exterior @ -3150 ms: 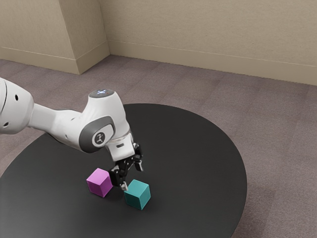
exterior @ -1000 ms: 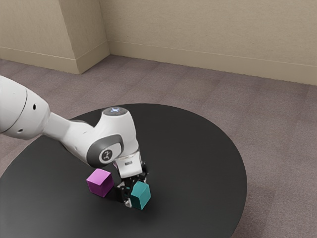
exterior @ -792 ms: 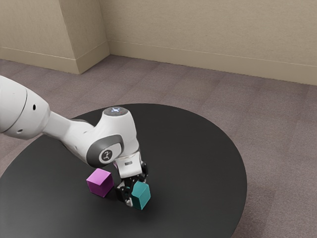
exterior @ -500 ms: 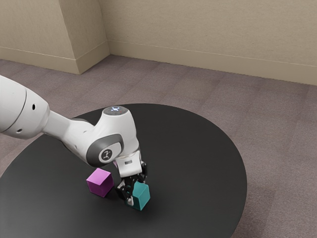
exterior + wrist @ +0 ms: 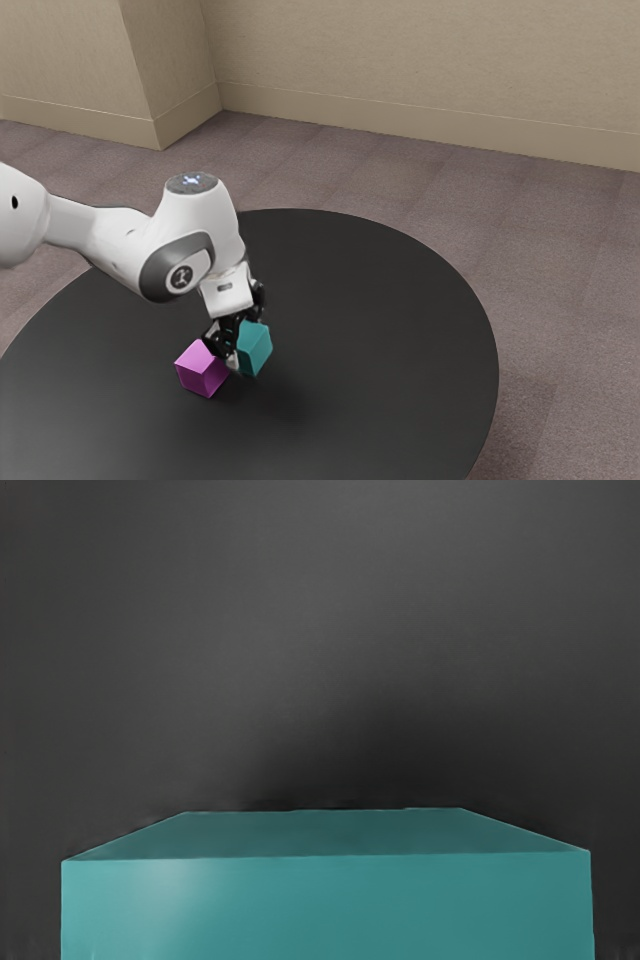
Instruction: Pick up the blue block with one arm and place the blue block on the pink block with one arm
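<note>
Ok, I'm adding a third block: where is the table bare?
The black table is bare from the blue block to its rim at the exterior view's right, and along its far edge. Crowded: beside the pink block, where the gripper holds the blue block.

Simulated room, carpet (image 5: pixel 560 260), beige walls (image 5: pixel 420 50), black table (image 5: pixel 400 300)

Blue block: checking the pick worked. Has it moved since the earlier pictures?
Yes. The blue block has risen off the table and shifted toward the exterior view's left, beside the unmoved pink block.
</note>
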